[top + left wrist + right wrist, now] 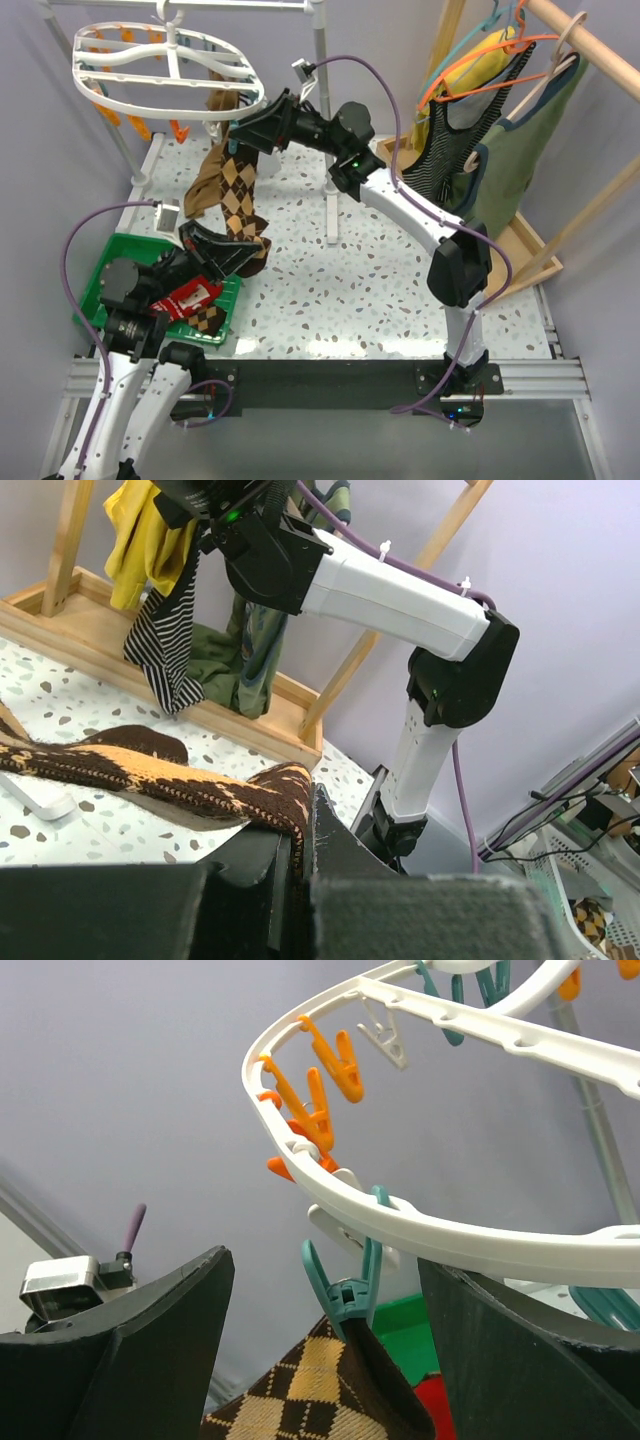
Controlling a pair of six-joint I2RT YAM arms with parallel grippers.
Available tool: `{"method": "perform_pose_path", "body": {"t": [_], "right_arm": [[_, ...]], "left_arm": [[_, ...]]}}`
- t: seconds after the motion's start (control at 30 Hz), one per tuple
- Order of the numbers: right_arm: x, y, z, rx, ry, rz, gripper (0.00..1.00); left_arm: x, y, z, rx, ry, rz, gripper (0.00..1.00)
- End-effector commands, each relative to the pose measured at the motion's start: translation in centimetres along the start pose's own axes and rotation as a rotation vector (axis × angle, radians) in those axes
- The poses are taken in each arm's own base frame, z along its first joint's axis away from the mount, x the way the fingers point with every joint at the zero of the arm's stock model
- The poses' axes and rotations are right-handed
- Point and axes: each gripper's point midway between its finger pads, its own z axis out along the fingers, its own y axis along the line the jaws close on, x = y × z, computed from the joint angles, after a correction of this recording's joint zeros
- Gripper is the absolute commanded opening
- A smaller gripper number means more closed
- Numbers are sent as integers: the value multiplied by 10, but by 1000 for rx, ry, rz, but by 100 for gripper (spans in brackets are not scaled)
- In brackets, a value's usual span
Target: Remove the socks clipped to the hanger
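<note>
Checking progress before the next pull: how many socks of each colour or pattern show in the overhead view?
Brown argyle socks: 2, one clipped to the white hanger, one in the green basket
Red sock: 1, in the basket
Tan-brown sock: 1, hanging by the clipped argyle
Total: 4

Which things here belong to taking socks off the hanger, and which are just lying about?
Job: white hanger, teal clip, argyle sock, left gripper pinching it, open right gripper, green basket of socks.
Lying about: striped tank top, green garment, wooden rail.
</note>
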Motion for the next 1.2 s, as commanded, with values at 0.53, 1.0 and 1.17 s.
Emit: {"method": "perform_pose_path", "body": {"t": [0.53, 1.0, 1.17], "right_arm": [[-2, 16, 13, -29, -60, -10, 63], [6, -4, 13, 62, -37, 17, 0], [13, -5, 10, 76, -10, 20, 0]], "left_arm": [[-14, -25, -5, 45, -22, 55, 3], [-9, 2, -16, -143, -19, 62, 0], [-18, 55, -46, -526, -66, 74, 0]]}}
